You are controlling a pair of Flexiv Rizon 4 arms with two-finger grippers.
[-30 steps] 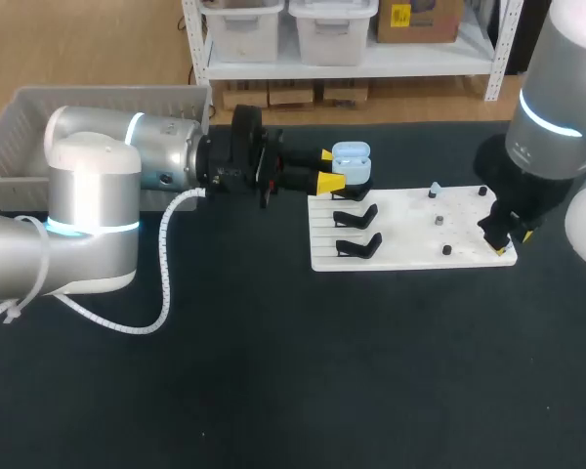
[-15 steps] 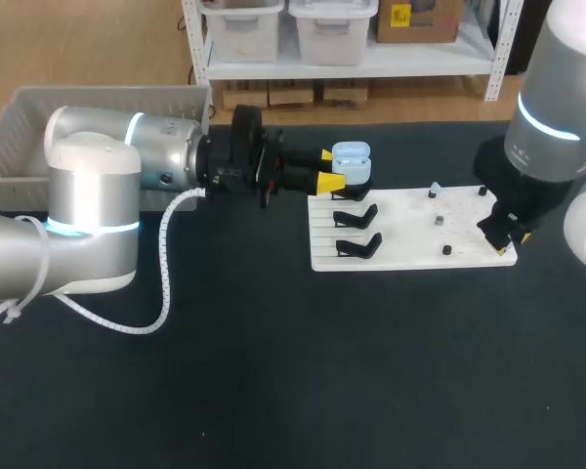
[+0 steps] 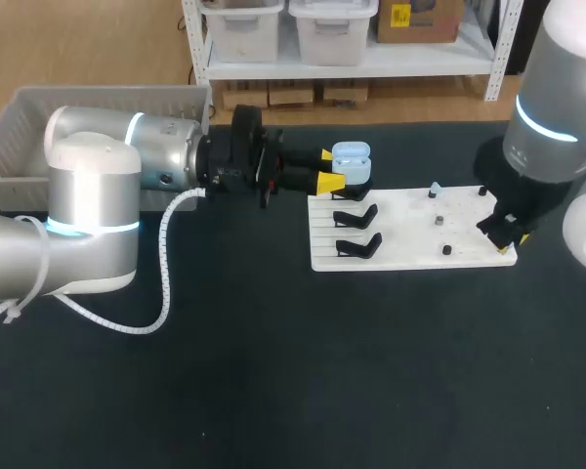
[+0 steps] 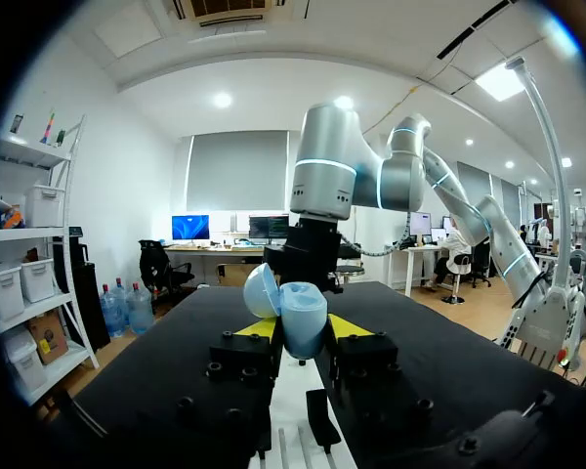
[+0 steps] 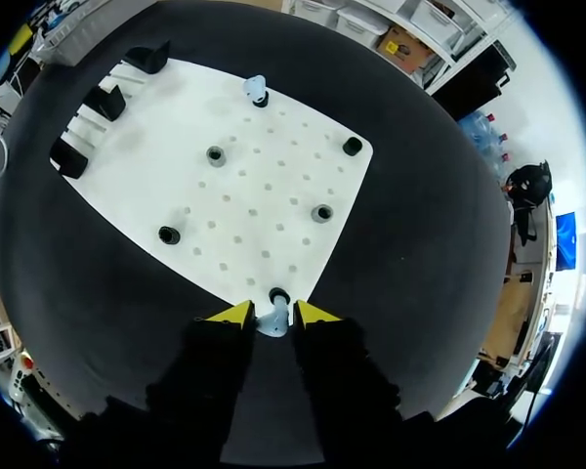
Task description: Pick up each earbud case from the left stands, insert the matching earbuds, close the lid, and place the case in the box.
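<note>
Head view: left gripper (image 3: 326,168) at white board's (image 3: 410,256) 11 o'clock corner, fingers clamped on open earbud case (image 3: 351,159); right gripper (image 3: 506,234) at 4 o'clock corner, fingers apparently pinching an earbud (image 5: 271,323), case well apart toward its 10 o'clock.
</note>
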